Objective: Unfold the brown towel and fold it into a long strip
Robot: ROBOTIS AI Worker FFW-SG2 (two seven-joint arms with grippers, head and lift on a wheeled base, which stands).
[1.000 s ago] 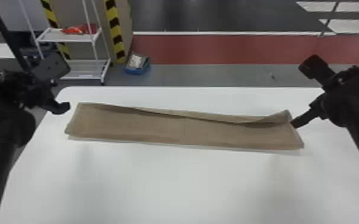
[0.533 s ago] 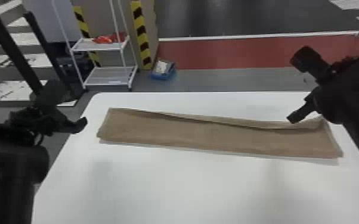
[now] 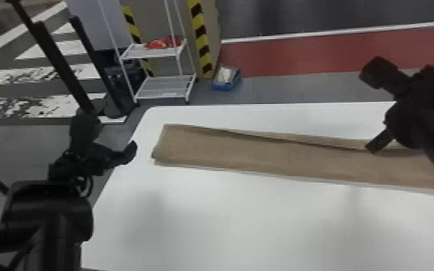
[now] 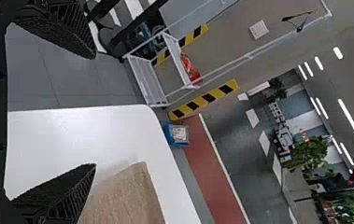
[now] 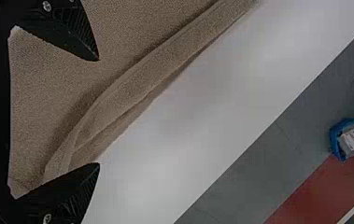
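The brown towel lies as a long folded strip across the white table, its far edge slightly uneven toward the right. My left gripper is open beside the table's left edge, left of the towel's end. In the left wrist view my left gripper has widely parted fingers, with the towel near one of them. My right gripper is over the towel's right part. Its wrist view shows the right gripper open, with the towel's folded edge passing between and beyond the fingers.
The white table extends in front of the towel. Behind it at the left stand a white shelf rack with red items and a striped post. A blue bin sits on the floor.
The head view has swung left, so the table and towel appear farther right. The right gripper has moved from the towel's right end to farther left over it. The towel's raised right corner now lies lower.
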